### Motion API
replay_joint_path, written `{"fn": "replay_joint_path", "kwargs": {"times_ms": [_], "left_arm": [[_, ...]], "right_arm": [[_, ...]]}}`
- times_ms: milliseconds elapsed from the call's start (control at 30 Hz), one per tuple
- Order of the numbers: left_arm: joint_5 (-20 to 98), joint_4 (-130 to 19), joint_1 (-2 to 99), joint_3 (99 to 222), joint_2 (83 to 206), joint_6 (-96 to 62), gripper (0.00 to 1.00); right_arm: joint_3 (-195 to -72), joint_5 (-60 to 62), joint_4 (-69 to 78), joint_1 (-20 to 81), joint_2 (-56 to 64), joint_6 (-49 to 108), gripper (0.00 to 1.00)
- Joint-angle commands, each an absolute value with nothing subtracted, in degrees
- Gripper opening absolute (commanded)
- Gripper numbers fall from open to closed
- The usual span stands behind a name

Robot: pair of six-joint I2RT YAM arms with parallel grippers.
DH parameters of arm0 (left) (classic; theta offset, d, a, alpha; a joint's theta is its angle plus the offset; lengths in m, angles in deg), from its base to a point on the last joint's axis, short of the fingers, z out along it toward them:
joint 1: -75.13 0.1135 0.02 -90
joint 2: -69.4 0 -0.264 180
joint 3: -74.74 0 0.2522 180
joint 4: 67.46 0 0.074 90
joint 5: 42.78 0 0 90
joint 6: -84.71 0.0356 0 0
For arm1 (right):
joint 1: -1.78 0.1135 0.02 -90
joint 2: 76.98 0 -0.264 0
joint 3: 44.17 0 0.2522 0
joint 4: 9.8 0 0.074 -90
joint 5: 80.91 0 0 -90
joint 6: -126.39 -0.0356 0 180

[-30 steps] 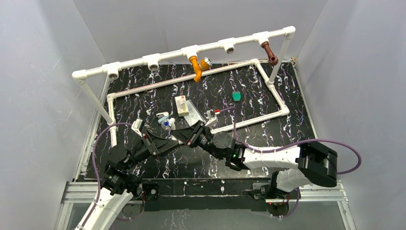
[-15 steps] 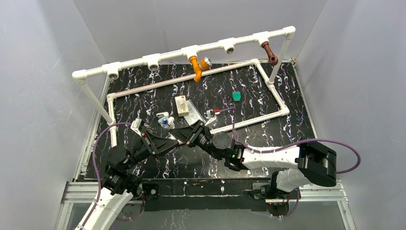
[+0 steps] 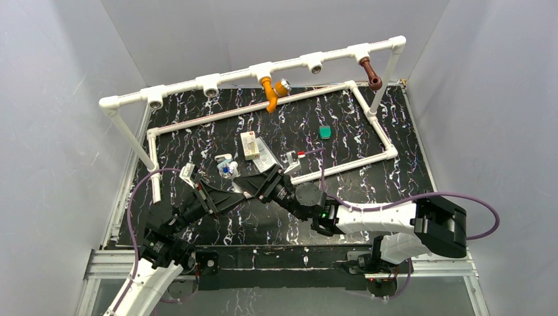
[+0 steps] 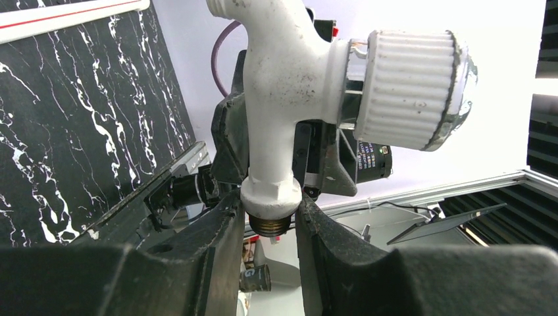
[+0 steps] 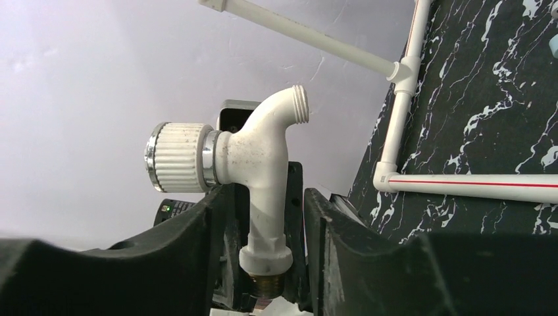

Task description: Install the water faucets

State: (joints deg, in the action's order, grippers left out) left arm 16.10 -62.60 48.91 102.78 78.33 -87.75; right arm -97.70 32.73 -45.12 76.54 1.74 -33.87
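Black-marbled desk (image 3: 349, 125) is spanned by a white pipe frame (image 3: 289, 64), from which the orange faucet (image 3: 270, 93) and the reddish-brown faucet (image 3: 371, 74) are hung. The white faucet (image 4: 283, 99) is clamped at its threaded end by the left gripper (image 4: 270, 210), a detail seen only in the wrist views. The right gripper (image 5: 270, 197) is held open around the stem, with gaps on both sides.
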Motion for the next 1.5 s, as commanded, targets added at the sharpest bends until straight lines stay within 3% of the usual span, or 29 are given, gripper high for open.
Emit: {"fn": "replay_joint_path", "kwargs": {"times_ms": [0, 133, 467, 867, 1100, 1233, 1467], "left_arm": [[14.6, -62.6, 49.0, 103.6, 77.5, -85.8, 0.00], [13.8, -60.9, 49.0, 104.2, 77.6, -84.6, 0.00], [9.1, -57.4, 49.0, 105.8, 76.5, -83.1, 0.00], [0.0, -47.9, 49.0, 110.3, 77.2, -79.7, 0.00], [-6.1, -44.2, 49.0, 112.6, 78.5, -77.5, 0.00], [-9.3, -42.1, 49.0, 114.2, 79.2, -75.8, 0.00], [-14.0, -39.7, 49.0, 114.9, 79.4, -73.9, 0.00]], "right_arm": [[-95.8, 33.4, -46.0, 76.8, -1.9, -33.2, 0.58], [-95.2, 32.6, -42.5, 76.8, -4.6, -31.2, 0.64], [-93.6, 27.0, -30.1, 76.6, -14.7, -16.3, 0.65], [-100.6, 9.5, -7.5, 72.6, -27.8, 26.2, 0.71], [-105.7, -3.5, 0.0, 68.9, -26.4, 46.3, 0.78], [-106.6, -16.5, 1.0, 65.5, -26.4, 56.2, 0.83], [-115.3, -41.6, 7.0, 56.1, -18.4, 61.6, 0.82]]}}
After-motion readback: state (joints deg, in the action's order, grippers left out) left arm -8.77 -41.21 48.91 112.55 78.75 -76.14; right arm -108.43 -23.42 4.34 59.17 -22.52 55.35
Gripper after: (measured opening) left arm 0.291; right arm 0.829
